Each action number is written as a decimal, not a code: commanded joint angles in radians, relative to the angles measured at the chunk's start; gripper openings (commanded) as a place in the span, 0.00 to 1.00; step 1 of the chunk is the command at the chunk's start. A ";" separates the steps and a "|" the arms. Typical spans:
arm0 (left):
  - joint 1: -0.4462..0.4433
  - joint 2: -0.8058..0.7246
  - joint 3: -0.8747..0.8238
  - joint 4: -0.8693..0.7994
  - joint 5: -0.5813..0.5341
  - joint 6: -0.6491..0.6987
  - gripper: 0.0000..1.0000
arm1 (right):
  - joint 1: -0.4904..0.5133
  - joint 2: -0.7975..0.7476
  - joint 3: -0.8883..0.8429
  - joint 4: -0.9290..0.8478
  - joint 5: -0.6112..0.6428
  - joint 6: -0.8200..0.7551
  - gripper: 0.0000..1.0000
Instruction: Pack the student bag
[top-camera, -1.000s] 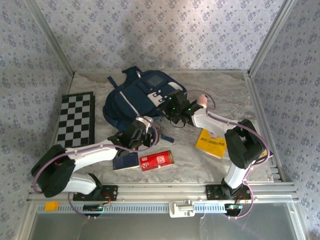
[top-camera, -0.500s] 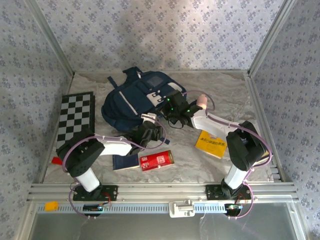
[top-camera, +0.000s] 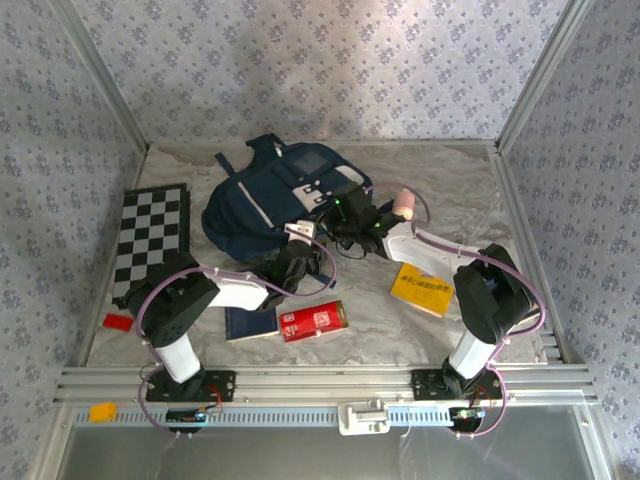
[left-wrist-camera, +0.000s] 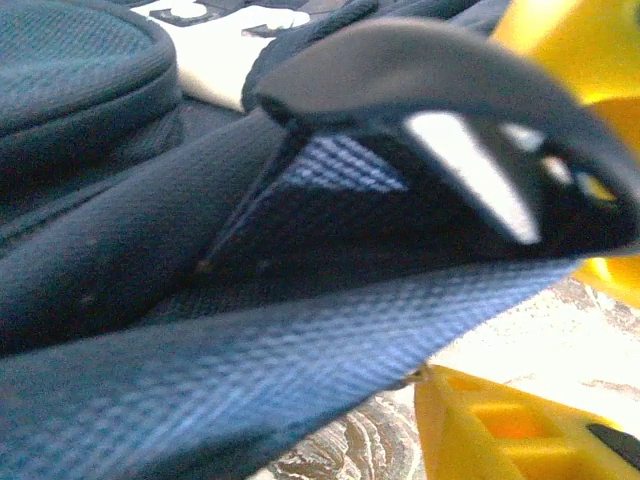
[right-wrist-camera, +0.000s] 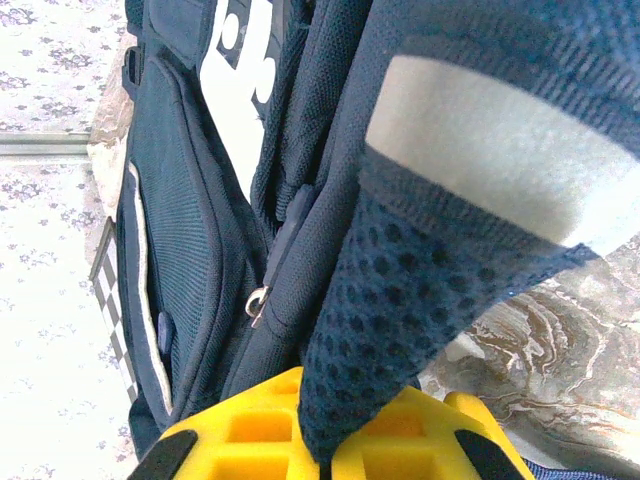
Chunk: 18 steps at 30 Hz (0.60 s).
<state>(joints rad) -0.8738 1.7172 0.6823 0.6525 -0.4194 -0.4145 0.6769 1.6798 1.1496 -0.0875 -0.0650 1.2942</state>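
On the marbled white tabletop (top-camera: 470, 190) we see the large navy blue fabric student bag (top-camera: 265, 205) with white-grey patches. It lies at the upper centre of the overhead view, with its dark straps toward the lower right. To its left lies the flat black-and-white chequered board (top-camera: 152, 240).

The left gripper (top-camera: 298, 255) is at the bag's lower edge. In its wrist view the yellow fingers (left-wrist-camera: 480, 420) sit on either side of a navy webbing strap, closing on it. The right gripper (top-camera: 345, 212) is at the bag's right side. In its wrist view a mesh strap with a grey patch drapes over one yellow finger (right-wrist-camera: 440, 412), and those jaws are clamped on it.

At lower right lies the flat yellow book (top-camera: 422, 287). At lower centre is the red rectangular carton (top-camera: 312, 320), with the thin dark blue book (top-camera: 250, 323) just beside it on the left.
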 joint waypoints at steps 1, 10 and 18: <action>-0.007 -0.005 0.047 0.082 -0.006 0.043 0.38 | 0.023 -0.025 -0.001 0.031 -0.011 0.011 0.00; -0.005 -0.039 0.037 0.089 0.027 0.081 0.05 | 0.023 -0.020 0.002 0.023 -0.004 0.004 0.00; 0.000 -0.097 0.026 -0.011 0.050 0.069 0.00 | 0.007 -0.029 0.013 0.009 -0.005 -0.010 0.00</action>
<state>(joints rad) -0.8722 1.6829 0.6865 0.6376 -0.3847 -0.3523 0.6830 1.6798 1.1469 -0.0856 -0.0597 1.2938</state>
